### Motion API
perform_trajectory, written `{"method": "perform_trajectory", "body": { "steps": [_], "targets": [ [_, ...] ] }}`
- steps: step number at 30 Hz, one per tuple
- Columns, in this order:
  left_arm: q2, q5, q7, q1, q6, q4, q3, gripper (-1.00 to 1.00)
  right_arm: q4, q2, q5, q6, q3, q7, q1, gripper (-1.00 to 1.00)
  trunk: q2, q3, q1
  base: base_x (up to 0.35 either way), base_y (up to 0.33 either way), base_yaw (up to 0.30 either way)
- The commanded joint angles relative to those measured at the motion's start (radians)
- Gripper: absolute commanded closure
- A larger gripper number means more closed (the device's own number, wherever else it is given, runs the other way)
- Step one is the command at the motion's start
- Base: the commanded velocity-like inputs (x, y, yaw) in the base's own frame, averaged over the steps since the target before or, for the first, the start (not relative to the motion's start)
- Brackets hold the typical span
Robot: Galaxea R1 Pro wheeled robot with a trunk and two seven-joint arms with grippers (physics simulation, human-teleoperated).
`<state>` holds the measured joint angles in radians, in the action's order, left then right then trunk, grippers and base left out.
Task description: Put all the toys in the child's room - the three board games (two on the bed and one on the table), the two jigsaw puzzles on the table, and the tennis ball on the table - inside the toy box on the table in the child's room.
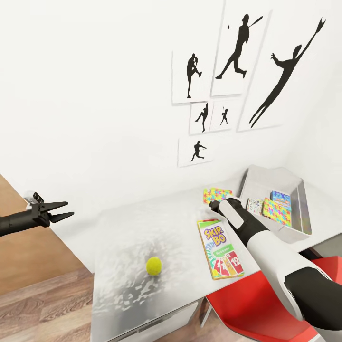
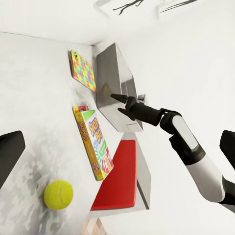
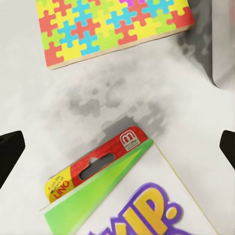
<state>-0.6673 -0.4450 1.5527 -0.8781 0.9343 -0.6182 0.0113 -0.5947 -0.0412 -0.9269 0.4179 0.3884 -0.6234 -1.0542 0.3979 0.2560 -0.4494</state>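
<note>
Currently you have on the table (image 1: 123, 228): 1 tennis ball (image 1: 153, 265) lower centre, 1 SKIP BO game (image 1: 220, 248), 1 jigsaw puzzle (image 1: 216, 194) beside the toy box (image 1: 301, 204) | in the box: 1 puzzle (image 1: 277, 212), 2 game boxes (image 1: 280, 196) | left gripper (image 1: 61, 212) mid-left, held off the table, jaws apart | right gripper (image 2: 116, 104) over the SKIP BO game, extended toward the box, jaws apart

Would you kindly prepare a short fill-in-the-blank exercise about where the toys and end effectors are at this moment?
1. The small yellow-green tennis ball lies on the pale grey ____.
2. The flat green board game box on the table is lettered ____.
3. The right end effector hovers with open fingers above the board game box and the multicoloured ____ panel.
4. The light grey plastic toy box already holds ____ flat toys.

Missing words: table; SKIP BO; jigsaw puzzle; three
</note>
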Motion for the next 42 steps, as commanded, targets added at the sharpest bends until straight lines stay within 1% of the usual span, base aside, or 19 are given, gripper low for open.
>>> {"method": "perform_trajectory", "body": {
  "steps": [1, 7, 10, 12, 14, 16, 21, 42],
  "targets": [
    [0.000, 0.000, 0.004, -0.001, 0.011, 0.000, 0.001, -1.00, -0.003, -0.002, -0.006, 0.004, 0.007, -0.007, -0.001, -1.00, 0.002, 0.002, -0.001, 0.000, 0.000, 0.000],
    [-0.002, 0.000, 0.005, -0.001, 0.011, 0.000, 0.001, -1.00, -0.005, -0.002, -0.006, 0.004, 0.007, -0.007, -0.001, -1.00, 0.002, 0.003, -0.001, 0.000, 0.000, 0.000],
    [-0.012, 0.000, 0.006, -0.001, 0.011, 0.000, 0.001, -1.00, -0.005, -0.003, -0.006, 0.005, 0.006, -0.007, -0.001, -1.00, 0.002, 0.004, -0.001, 0.000, 0.000, 0.000],
    [-0.022, 0.000, 0.010, -0.001, 0.010, 0.000, 0.001, -1.00, -0.005, -0.003, -0.006, 0.005, 0.004, -0.007, -0.001, -1.00, 0.002, 0.006, -0.001, 0.000, 0.000, 0.000],
    [-0.038, 0.001, 0.018, -0.001, 0.009, 0.000, 0.002, -1.00, -0.005, -0.004, -0.006, 0.004, 0.003, -0.007, -0.001, -1.00, 0.002, 0.007, -0.001, 0.000, 0.000, 0.000],
    [-0.047, 0.001, 0.018, 0.000, 0.009, 0.000, 0.002, -1.00, -0.005, -0.004, -0.006, 0.004, 0.003, -0.007, -0.001, -1.00, 0.002, 0.007, -0.001, 0.000, 0.000, 0.000],
    [-0.058, 0.002, 0.018, 0.000, 0.009, 0.000, 0.002, -1.00, -0.005, -0.005, -0.006, 0.004, 0.002, -0.007, -0.001, -1.00, 0.002, 0.008, -0.001, 0.000, 0.000, 0.000],
    [-0.061, 0.002, 0.018, 0.005, 0.009, 0.000, 0.002, -1.00, -0.004, -0.005, -0.006, 0.002, 0.002, -0.008, -0.001, -1.00, 0.002, 0.040, -0.001, 0.000, 0.000, 0.000]
  ]
}}
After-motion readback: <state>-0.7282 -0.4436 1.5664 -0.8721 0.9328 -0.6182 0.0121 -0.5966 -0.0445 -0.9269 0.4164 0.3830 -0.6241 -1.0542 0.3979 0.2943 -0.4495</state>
